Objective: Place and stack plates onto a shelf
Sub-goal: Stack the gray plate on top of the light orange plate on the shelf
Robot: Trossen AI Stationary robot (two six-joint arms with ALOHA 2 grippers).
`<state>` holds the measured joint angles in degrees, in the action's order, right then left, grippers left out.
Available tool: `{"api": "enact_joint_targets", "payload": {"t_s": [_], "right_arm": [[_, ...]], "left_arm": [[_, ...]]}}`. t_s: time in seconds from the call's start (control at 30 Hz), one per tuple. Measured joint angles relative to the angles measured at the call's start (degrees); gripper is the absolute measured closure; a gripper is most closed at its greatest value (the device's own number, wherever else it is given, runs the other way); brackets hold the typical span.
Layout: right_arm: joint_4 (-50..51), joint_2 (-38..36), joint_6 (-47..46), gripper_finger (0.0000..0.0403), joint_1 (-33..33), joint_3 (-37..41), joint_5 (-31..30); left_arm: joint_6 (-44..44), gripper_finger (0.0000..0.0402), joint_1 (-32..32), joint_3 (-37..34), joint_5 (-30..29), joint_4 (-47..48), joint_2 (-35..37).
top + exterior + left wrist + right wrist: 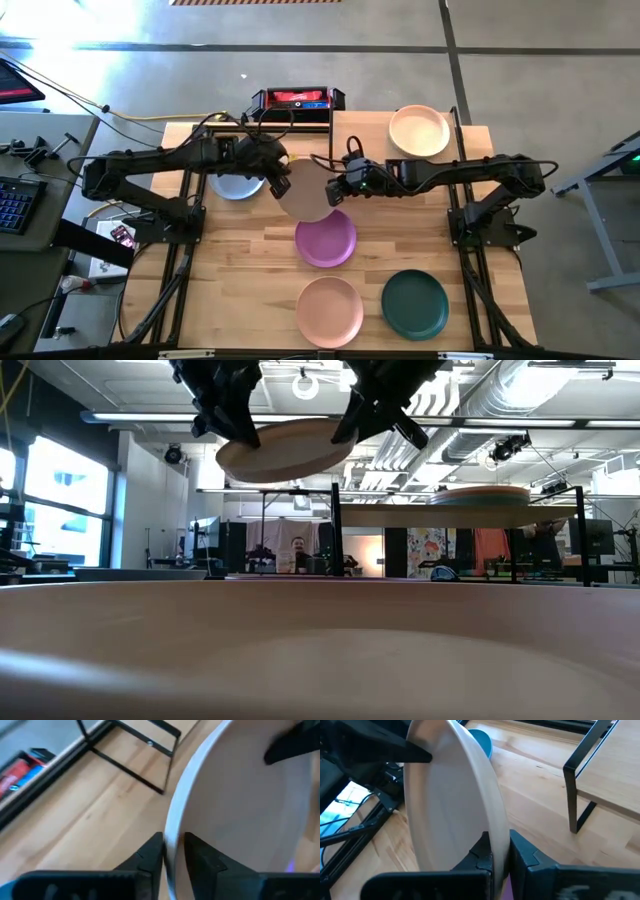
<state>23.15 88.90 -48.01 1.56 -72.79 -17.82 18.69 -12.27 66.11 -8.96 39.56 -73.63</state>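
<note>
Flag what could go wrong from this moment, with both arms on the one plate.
1. Both the left pincer and the right pincer clamp opposite rims of the round matte beige plate, held in the air; uneven motion could twist it loose.
2. If it drops, it would likely hit the round purple plate below.

- A red-and-black box (297, 99) sits at the far edge of the butcher-block surface (250, 260), beyond both sets of jaws.
- A keyboard (14, 204) lies on a grey desk (40, 140), well outside the left jaws.
- A person (298, 552) shows far back in the room, below the jaws in the low view.
- Ducts (470, 400) run along the ceiling.
</note>
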Motion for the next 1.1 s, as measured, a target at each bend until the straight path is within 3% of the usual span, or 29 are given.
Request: {"api": "enact_joint_targets", "payload": {"t_s": [0.27, 0.67, 0.87, 1.1], "right_arm": [[3.8, -3.5, 0.4, 0.0399, 1.2, 0.0, -1.0], [19.2, -11.8, 2.0, 0.04, 6.8, -0.1, -3.3], [25.3, -17.8, 5.0, 0.0391, 12.0, -0.1, -4.1], [28.3, -25.1, 11.0, 0.0389, 20.9, -0.1, -5.3]], "left_arm": [[0.7, 0.0293, -1.4, -0.1, 2.7, -3.4, 1.6], [-6.8, 0.0293, -1.7, 0.0, 1.9, -16.6, 6.7], [-11.0, 0.0293, -2.0, 0.0, -1.7, -17.2, 7.2], [-16.0, 0.0293, -2.0, 0.0, -9.9, -17.2, 7.2]]}}
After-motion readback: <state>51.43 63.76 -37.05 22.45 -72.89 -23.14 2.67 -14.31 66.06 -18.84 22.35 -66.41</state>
